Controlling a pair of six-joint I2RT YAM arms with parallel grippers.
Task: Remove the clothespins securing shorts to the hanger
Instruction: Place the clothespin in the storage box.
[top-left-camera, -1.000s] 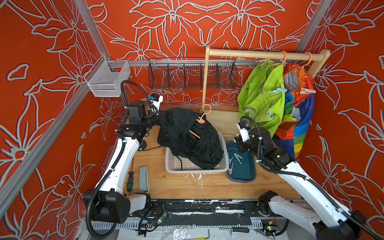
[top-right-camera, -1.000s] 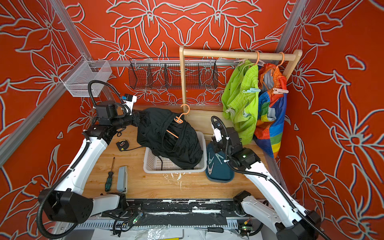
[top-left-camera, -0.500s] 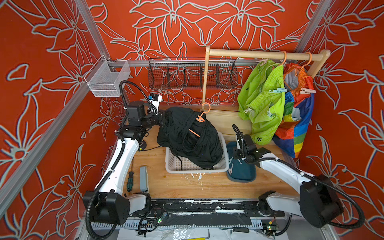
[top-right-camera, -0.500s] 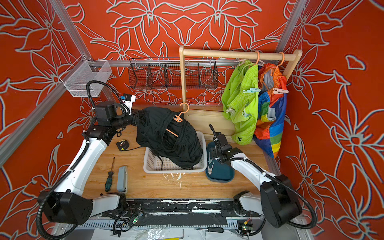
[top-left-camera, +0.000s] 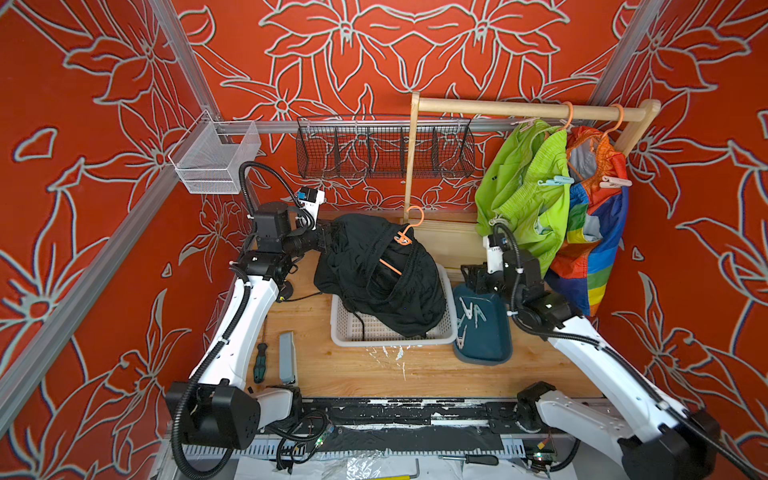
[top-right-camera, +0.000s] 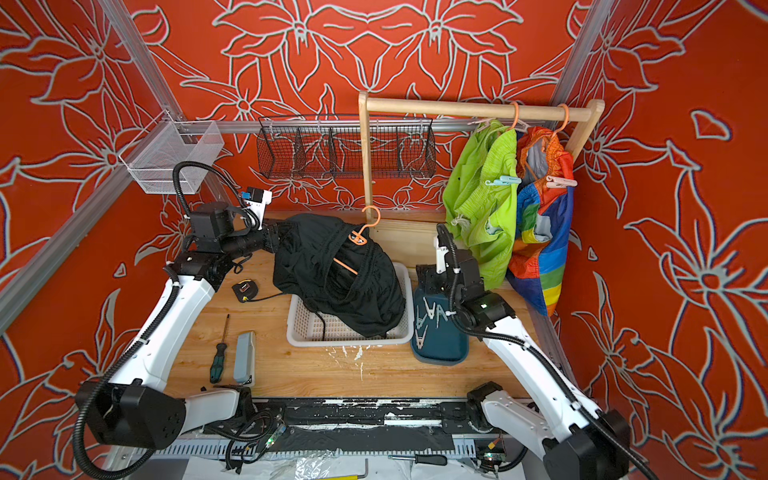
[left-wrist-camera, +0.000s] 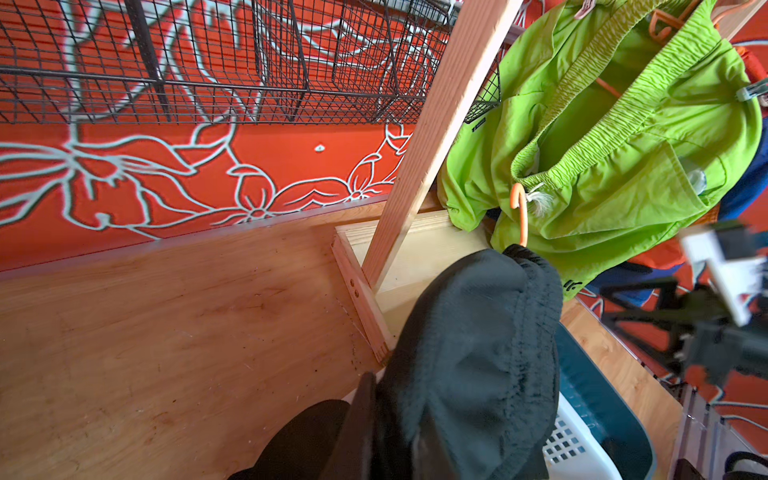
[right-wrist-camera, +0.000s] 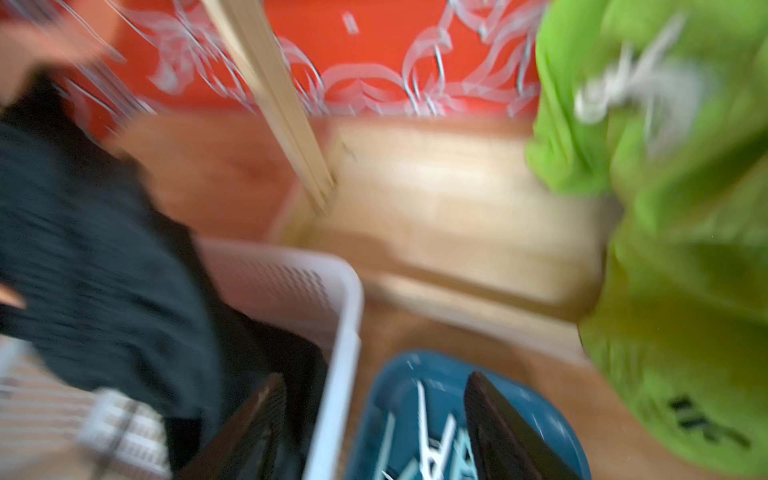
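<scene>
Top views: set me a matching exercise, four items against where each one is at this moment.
Items:
1. black shorts
2. lime green shorts
3. rainbow shorts
4. loose clothespins

Places:
A. in the teal tray
B. hanging from the wooden rail, pale pink clothespin attached
C. over the white basket
D. hanging from the rail, pale blue clothespin attached

Pairs: 1-C, 2-D, 3-B, 4-A
</scene>
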